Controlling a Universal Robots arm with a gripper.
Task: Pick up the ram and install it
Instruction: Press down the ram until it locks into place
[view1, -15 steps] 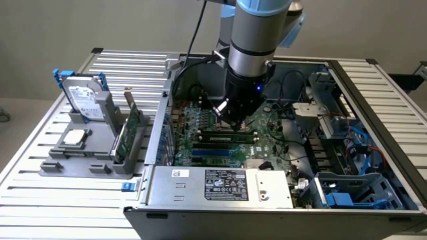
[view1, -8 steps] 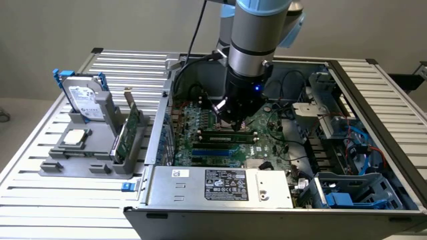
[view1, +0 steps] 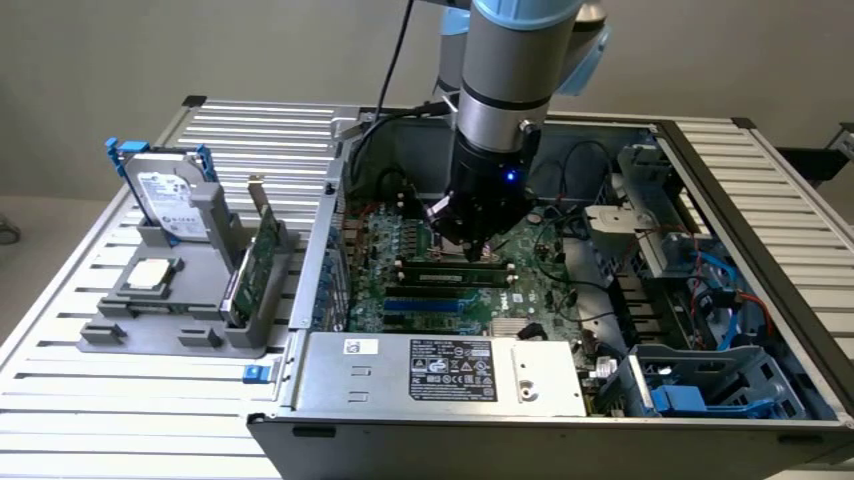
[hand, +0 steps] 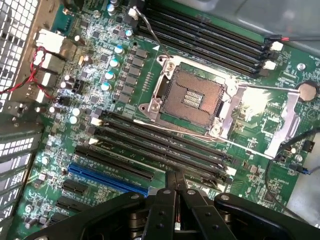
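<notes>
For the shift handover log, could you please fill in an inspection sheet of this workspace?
Surface: slatted metal table, open computer case on it.
Job's things: ram, green strip along the motherboard slots below the gripper; seating unclear.
Clutter: hard drive and expansion card upright in grey holder.
Grippers: gripper shut, nothing held, over the slots.
Cables: blue and red cables inside case; black cable along arm.
Surroundings: plain wall.
</notes>
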